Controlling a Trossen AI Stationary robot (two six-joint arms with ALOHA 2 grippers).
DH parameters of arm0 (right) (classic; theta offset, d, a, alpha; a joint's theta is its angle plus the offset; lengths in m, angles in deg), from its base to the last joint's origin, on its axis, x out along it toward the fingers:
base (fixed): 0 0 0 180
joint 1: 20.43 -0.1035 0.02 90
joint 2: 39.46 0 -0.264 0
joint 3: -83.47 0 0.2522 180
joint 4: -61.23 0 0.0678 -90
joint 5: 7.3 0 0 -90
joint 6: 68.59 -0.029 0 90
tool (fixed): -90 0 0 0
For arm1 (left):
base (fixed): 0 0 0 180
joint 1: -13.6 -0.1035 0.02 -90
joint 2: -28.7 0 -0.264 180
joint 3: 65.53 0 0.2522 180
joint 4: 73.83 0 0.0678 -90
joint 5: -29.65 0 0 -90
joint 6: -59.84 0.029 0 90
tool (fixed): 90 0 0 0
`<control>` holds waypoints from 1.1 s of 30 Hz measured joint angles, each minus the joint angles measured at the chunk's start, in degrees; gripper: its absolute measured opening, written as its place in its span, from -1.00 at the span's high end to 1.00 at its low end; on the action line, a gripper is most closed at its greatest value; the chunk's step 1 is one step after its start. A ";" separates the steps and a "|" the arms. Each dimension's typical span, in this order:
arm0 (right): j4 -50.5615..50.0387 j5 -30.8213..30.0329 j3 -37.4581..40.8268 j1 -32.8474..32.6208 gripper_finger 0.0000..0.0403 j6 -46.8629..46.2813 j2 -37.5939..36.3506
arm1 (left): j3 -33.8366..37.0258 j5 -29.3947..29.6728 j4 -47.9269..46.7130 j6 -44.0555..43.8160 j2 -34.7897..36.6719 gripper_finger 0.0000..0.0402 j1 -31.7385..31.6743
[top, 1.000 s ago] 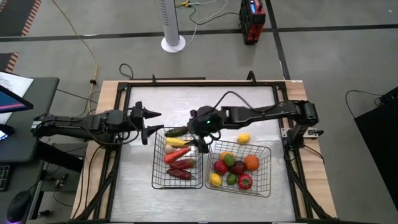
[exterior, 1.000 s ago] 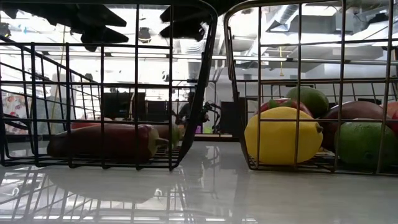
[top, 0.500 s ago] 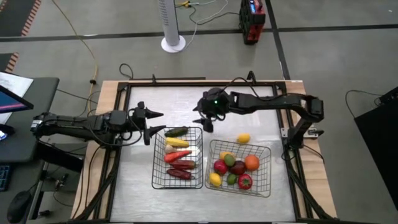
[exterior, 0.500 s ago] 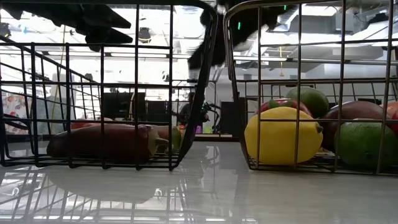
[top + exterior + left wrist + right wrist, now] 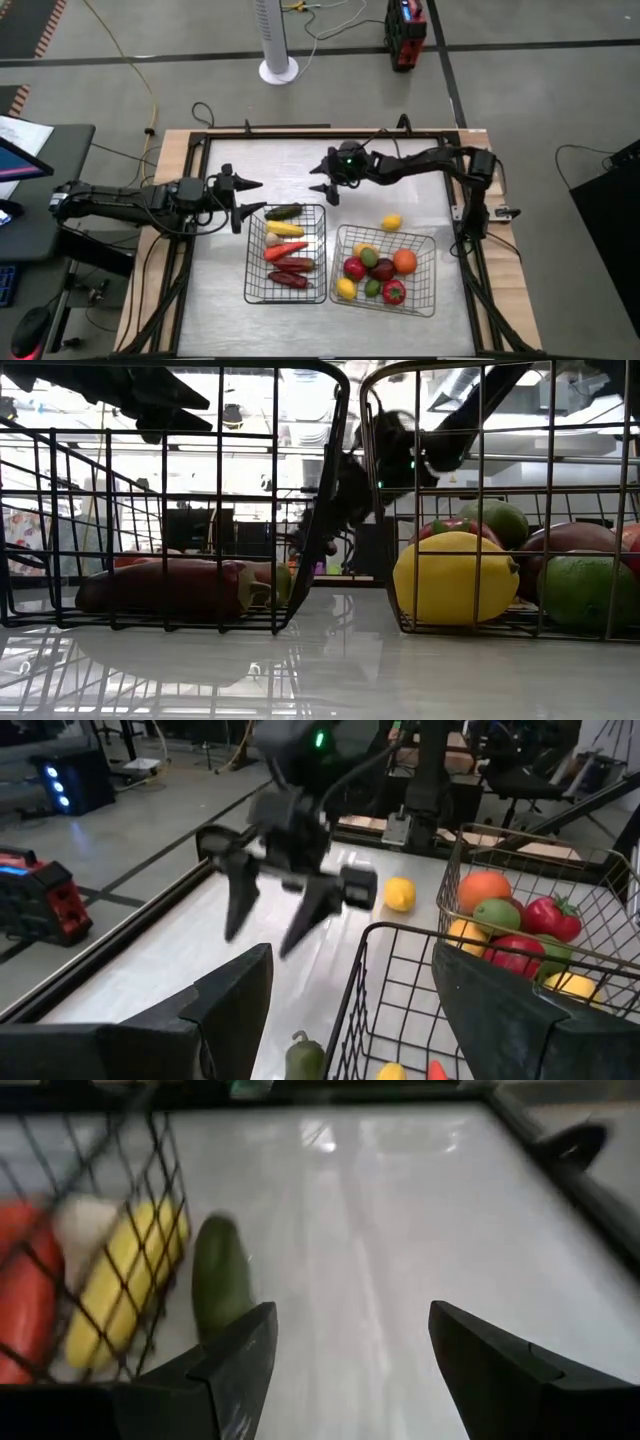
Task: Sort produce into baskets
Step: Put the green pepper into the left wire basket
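Grey tabletop (image 5: 300,320) carries 2 baskets; I see the right gripper (image 5: 323,187) above bare table beyond the left basket (image 5: 252,290), jaws apart and empty. 1 yellow lemon (image 5: 392,222) lies loose, well apart from it. Left gripper (image 5: 240,199) waits, jaws apart.

Dark wire, glossy toys, mirror-bright tabletop.
The baskets (image 5: 287,297) were thin metal wire mesh, dark in colour. The produce (image 5: 455,578) looked like smooth plastic with a soft sheen. The table (image 5: 390,198) was a polished, reflective sheet, edged by pale matt wood (image 5: 172,165). The gripper fingers (image 5: 225,1005) were matt dark plastic, and the floor (image 5: 540,90) was smooth grey concrete.
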 joint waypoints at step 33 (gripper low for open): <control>14.67 7.99 -0.05 -3.80 -0.40 6.56 15.07 | 0.00 0.78 -2.54 -1.30 0.02 -0.31 0.00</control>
